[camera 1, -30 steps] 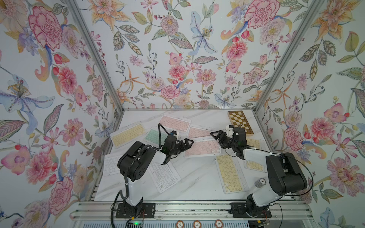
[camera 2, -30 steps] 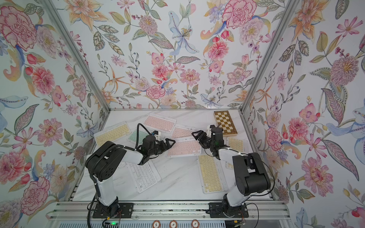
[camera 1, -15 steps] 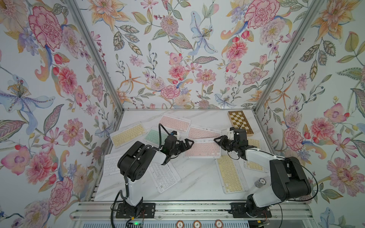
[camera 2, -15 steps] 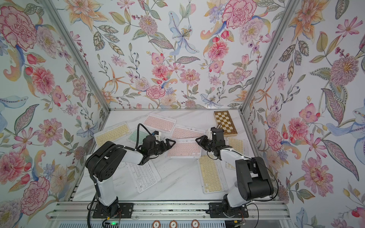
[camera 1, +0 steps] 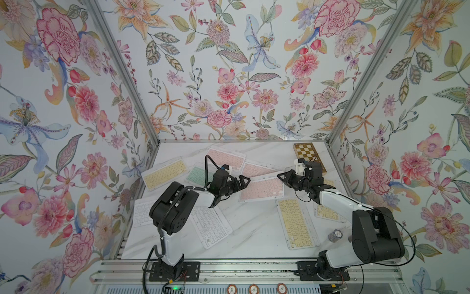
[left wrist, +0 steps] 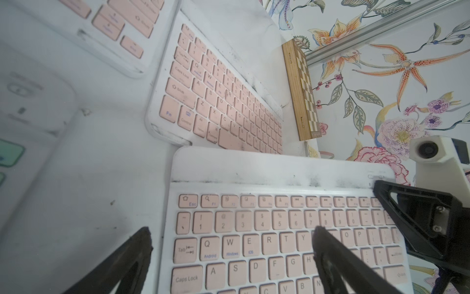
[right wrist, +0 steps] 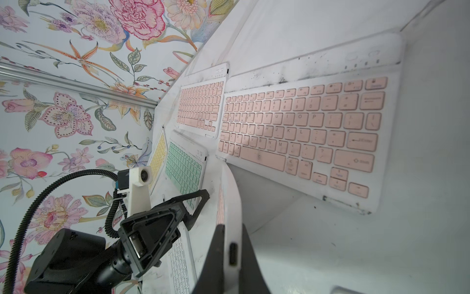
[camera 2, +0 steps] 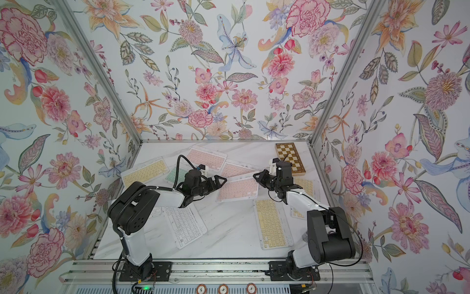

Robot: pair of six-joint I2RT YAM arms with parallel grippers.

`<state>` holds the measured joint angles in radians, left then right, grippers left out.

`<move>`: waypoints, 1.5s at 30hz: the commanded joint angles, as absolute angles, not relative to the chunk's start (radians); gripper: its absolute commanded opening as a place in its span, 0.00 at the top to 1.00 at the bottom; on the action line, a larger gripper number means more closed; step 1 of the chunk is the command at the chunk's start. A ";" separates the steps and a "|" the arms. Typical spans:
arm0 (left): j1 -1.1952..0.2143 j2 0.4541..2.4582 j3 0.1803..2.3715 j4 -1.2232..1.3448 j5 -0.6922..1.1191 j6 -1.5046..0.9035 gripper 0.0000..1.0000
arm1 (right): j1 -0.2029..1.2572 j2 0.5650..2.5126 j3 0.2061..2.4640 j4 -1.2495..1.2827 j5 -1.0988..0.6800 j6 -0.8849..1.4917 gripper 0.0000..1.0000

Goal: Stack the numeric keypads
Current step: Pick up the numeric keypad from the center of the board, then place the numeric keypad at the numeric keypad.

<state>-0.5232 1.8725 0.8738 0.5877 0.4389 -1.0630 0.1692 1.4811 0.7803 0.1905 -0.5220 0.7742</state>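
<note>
Closing up over the last second, the right tool (right wrist: 232,226) is now clenched on the short edge of the pink keypad (camera 1: 262,189), which lies in the middle of the bench (camera 1: 249,229) between both arms. The left tool (left wrist: 231,229) hangs spread over its other end. I'd guess a lift toward a stack comes next.

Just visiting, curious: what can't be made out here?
- White keyboard, top views: partly hidden under the left arm.
- Yellow keyboard, top views: partly under the right arm.
- Small round thing, a top view: too small to identify.
- Green keyboard, left wrist view: blurred, cut by the edge.
</note>
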 commanded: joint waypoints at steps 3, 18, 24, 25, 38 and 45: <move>-0.479 1.813 0.958 0.492 0.439 -0.989 0.01 | 0.112 1.488 0.868 0.183 -0.546 0.772 1.00; -0.469 2.006 1.251 0.409 0.447 -0.947 0.01 | 0.031 1.676 0.990 0.386 -0.570 0.924 1.00; -0.469 2.082 1.321 0.388 0.453 -0.942 0.01 | 0.033 1.774 1.028 0.474 -0.581 0.972 1.00; -0.468 2.090 1.322 0.388 0.451 -0.941 0.01 | 0.034 1.782 1.031 0.483 -0.583 0.976 1.00; -0.453 2.182 1.366 0.364 0.431 -0.917 0.01 | 0.037 1.902 1.074 0.590 -0.623 1.026 1.00; -0.451 2.209 1.383 0.365 0.434 -0.922 0.01 | 0.037 1.940 1.074 0.626 -0.610 1.043 0.99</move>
